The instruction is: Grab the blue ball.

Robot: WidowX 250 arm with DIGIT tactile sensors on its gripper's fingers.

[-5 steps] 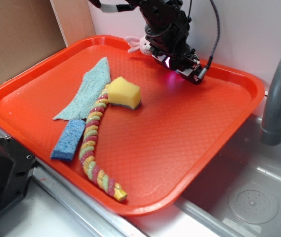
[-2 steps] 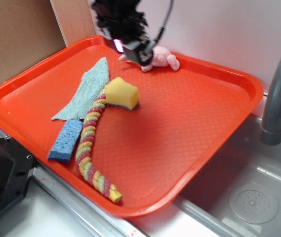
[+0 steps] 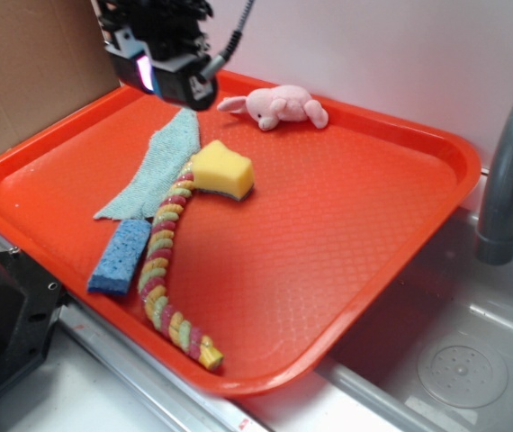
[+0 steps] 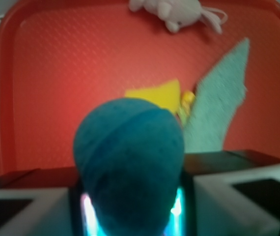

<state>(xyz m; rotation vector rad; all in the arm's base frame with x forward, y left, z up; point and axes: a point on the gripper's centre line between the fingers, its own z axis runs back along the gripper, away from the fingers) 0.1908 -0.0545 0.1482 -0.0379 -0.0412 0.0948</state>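
Note:
In the wrist view the teal-blue round ball [image 4: 129, 147] fills the middle of the frame and sits between my two fingers [image 4: 27, 211]. My gripper [image 4: 130, 209] is shut on it, and it is held above the orange tray [image 4: 56, 73]. In the exterior view my gripper [image 3: 171, 76] hangs over the tray's back left corner, above the tip of the teal cloth [image 3: 153, 166]. The ball itself is hidden behind the gripper body there.
On the orange tray [image 3: 328, 252] lie a pink plush toy [image 3: 279, 106] at the back, a yellow sponge [image 3: 222, 171], a flat blue sponge [image 3: 121, 256] and a braided coloured rope [image 3: 166, 261]. A grey faucet [image 3: 508, 171] and a sink [image 3: 454, 360] are at the right.
My gripper has moved left along the back of the tray to the back left corner. The pink plush toy, partly hidden before, now shows in full.

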